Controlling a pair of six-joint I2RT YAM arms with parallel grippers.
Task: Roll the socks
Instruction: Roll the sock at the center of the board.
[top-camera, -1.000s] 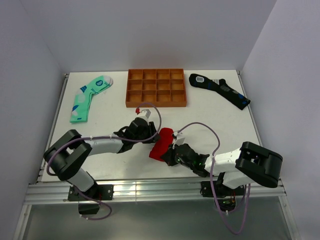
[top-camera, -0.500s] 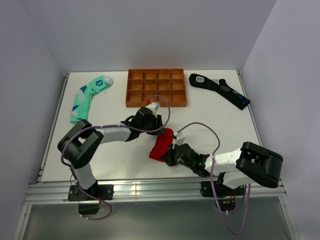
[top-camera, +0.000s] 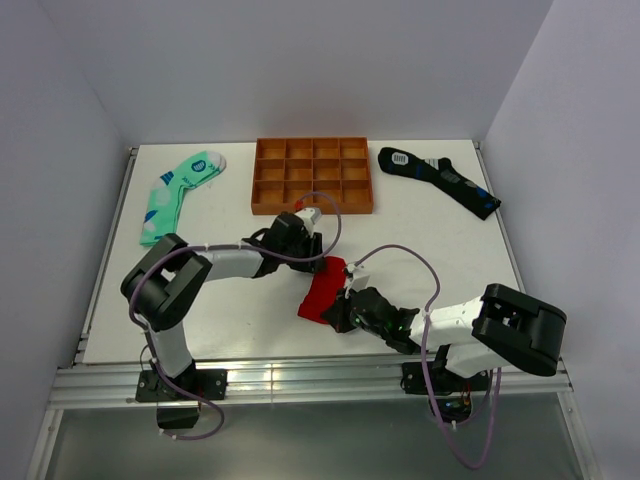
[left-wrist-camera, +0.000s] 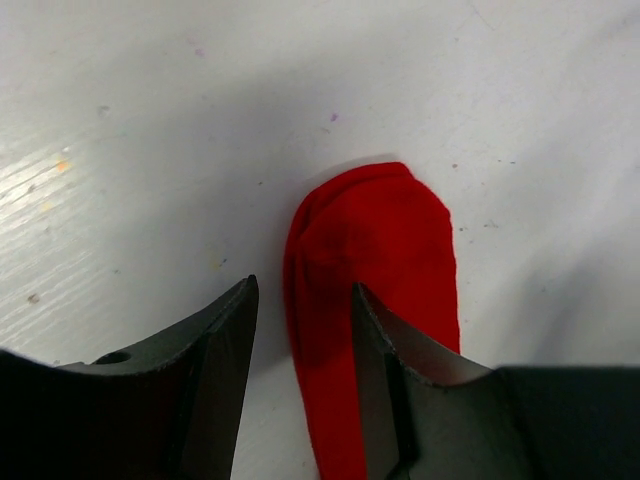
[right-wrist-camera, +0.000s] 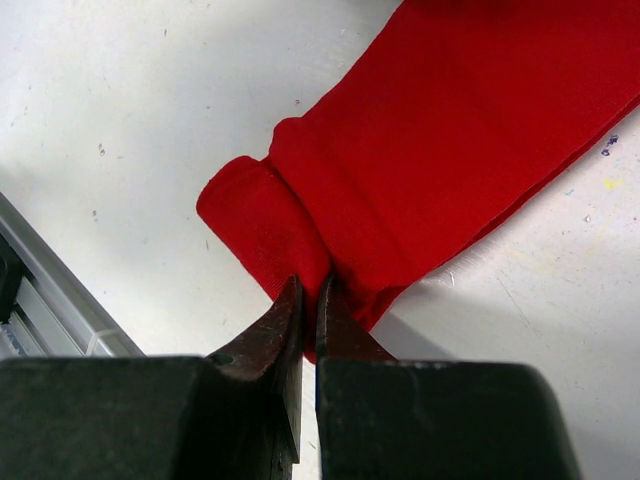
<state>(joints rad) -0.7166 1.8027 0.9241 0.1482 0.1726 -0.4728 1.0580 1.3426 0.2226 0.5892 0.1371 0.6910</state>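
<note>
A red sock (top-camera: 322, 290) lies on the white table, its near end rolled into a short fold (right-wrist-camera: 265, 225). My right gripper (right-wrist-camera: 309, 300) is shut on the sock's near edge, next to that fold. My left gripper (left-wrist-camera: 300, 320) is open over the sock's far rounded end (left-wrist-camera: 375, 230), one finger (left-wrist-camera: 395, 350) resting over the cloth and the other finger (left-wrist-camera: 225, 340) over bare table. A green patterned sock (top-camera: 177, 193) lies far left and a black sock (top-camera: 440, 179) far right.
An orange compartment tray (top-camera: 311, 176) stands at the back centre of the table (top-camera: 420, 250). The metal rail of the table's front edge (top-camera: 300, 380) runs close below the right gripper. The walls close in on both sides.
My left arm has swung right and away from me, keeping its open gripper over the red sock's far end. The right gripper and the sock have stayed put.
</note>
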